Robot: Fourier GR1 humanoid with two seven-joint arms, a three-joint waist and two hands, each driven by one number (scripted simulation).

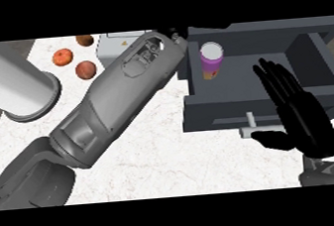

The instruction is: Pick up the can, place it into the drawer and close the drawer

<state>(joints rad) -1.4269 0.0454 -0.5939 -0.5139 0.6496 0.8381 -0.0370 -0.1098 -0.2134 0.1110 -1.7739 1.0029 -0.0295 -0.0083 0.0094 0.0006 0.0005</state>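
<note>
The can point(211, 60), purple with a white lid, stands upright inside the open dark grey drawer point(225, 111), near its left wall. My left forearm reaches diagonally from the lower left up to the drawer's back left corner. Only a sliver of the left hand point(174, 34) shows there, just left of and behind the can and apart from it. My right hand point(301, 117) is open with straight fingers, held over the drawer's front right part, its thumb beside the pale drawer handle point(250, 122). It holds nothing.
A large white cylinder point(15, 87) stands at the left. Three orange-brown fruits point(62, 56) lie behind my left forearm, next to a grey box point(119, 43) with a yellow label. White marbled counter lies in front of the drawer.
</note>
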